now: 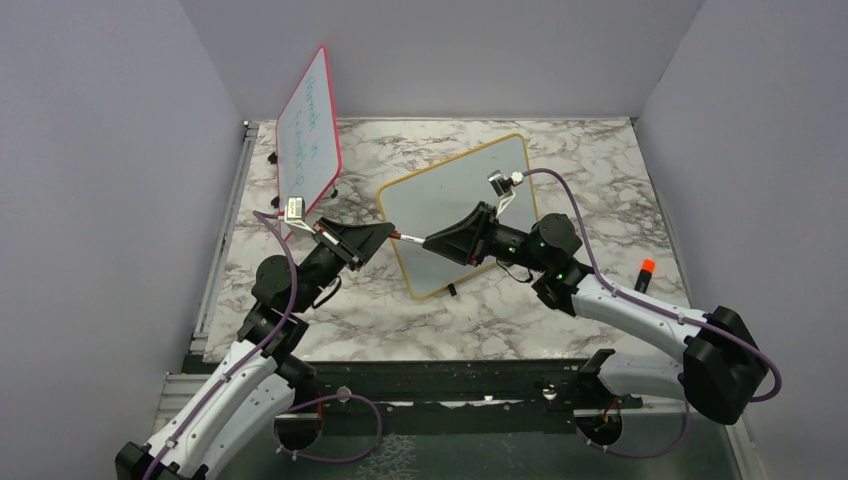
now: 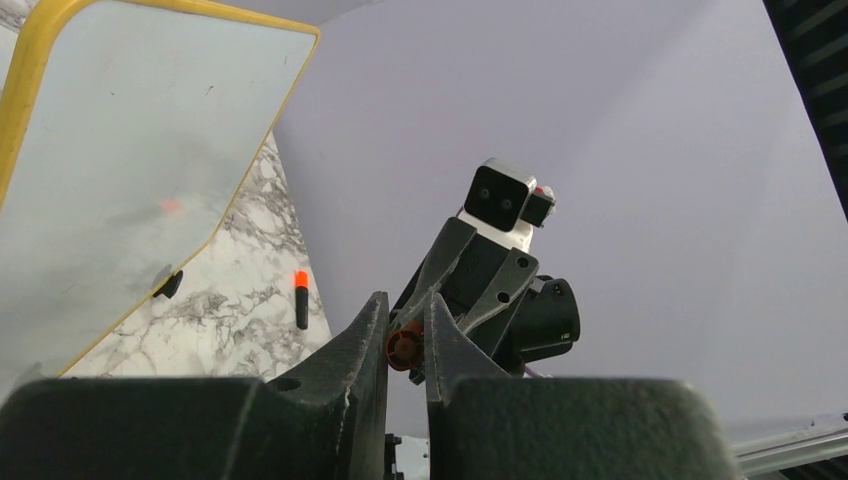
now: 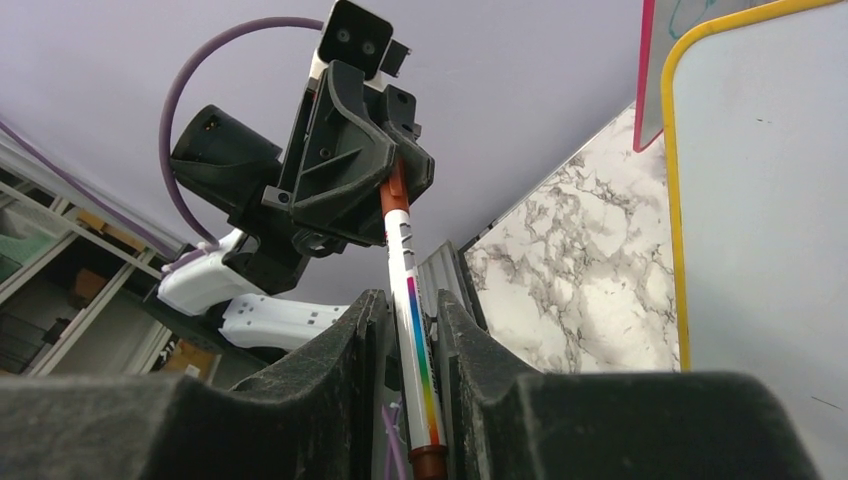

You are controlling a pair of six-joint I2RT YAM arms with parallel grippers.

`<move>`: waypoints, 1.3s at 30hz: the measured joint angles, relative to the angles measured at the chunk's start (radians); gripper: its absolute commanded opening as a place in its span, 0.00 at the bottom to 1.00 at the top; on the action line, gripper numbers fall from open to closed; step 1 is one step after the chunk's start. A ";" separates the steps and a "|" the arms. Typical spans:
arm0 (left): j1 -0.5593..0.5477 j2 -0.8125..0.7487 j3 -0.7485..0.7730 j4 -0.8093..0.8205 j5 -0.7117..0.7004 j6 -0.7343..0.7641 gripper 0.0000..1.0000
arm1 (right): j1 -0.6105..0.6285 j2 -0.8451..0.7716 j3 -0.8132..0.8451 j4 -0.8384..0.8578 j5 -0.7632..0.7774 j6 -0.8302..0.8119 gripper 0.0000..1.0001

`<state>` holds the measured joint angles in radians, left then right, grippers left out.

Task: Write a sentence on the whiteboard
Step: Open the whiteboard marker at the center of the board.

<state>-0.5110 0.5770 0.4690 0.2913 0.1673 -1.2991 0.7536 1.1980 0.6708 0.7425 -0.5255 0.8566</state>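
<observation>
The whiteboard point(image 1: 455, 215) with the yellow frame stands tilted on the marble table, behind both grippers; its white face point(image 2: 120, 150) point(image 3: 770, 200) shows no sentence. In front of it a white marker point(image 1: 408, 238) with a rainbow stripe point(image 3: 410, 300) spans the two grippers. My left gripper point(image 1: 385, 233) point(image 2: 405, 298) is shut on the marker's orange-red end point(image 2: 405, 345). My right gripper point(image 1: 428, 243) point(image 3: 410, 295) faces it, jaws narrow around the marker's barrel. The barrel rests against one finger, and a thin gap shows at the other.
A red-pink-framed board point(image 1: 310, 130) point(image 3: 648, 70) with faint green writing leans at the back left. A small black piece with an orange tip point(image 1: 645, 272) point(image 2: 301, 298) lies on the table at the right. Grey walls close in three sides.
</observation>
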 measured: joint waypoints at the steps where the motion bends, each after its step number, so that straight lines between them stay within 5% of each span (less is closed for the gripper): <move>1: 0.000 0.000 0.000 0.000 0.000 -0.001 0.00 | 0.000 0.000 0.000 0.001 0.000 0.000 0.27; 12: 0.000 0.006 -0.002 0.005 0.000 -0.026 0.00 | 0.000 0.003 0.000 0.027 -0.018 0.010 0.01; 29: -0.026 -0.026 -0.029 0.009 -0.019 -0.045 0.00 | 0.003 -0.075 -0.015 -0.080 -0.012 -0.023 0.01; 39: -0.006 -0.137 -0.042 -0.028 -0.194 -0.012 0.00 | -0.001 -0.220 -0.101 -0.181 -0.005 -0.064 0.01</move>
<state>-0.5171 0.4404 0.4267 0.2634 -0.0265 -1.3109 0.7528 0.9775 0.5694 0.5617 -0.5301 0.7921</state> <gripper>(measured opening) 0.148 0.167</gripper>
